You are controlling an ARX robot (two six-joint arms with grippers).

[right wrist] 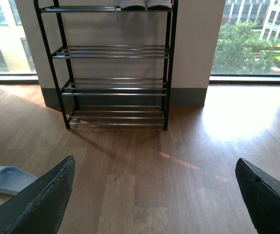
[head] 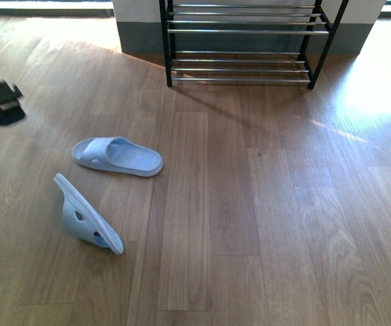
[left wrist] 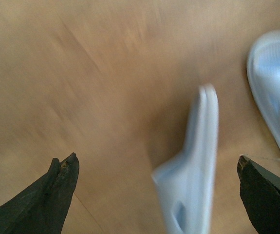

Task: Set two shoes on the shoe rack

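The left gripper (left wrist: 157, 180) is wide open above the floor, holding nothing; a blue slide sandal (left wrist: 193, 170) standing on its edge lies away from its fingers. The right gripper (right wrist: 154, 195) is also wide open and empty. The two shoes (right wrist: 145, 4) stand on the top shelf of the shoe rack (right wrist: 115, 87), far by the wall.

Count of items in view, by kind.

Pale blue slide sandals: two. One (head: 117, 155) lies flat on its sole; the other (head: 86, 216) stands tipped on its edge.

Shoe rack (right wrist: 114, 66): one. My right wrist view shows four tiers of chrome bars between two black side frames.

White-soled shoes (right wrist: 145, 4) on the top tier: two soles side by side, only their lower edges visible, uppers cut off.

My grippers: two. The left gripper (left wrist: 157, 183) shows two dark fingertips; the right gripper (right wrist: 157, 195) shows two likewise.

Windows: two, one either side of the wall.
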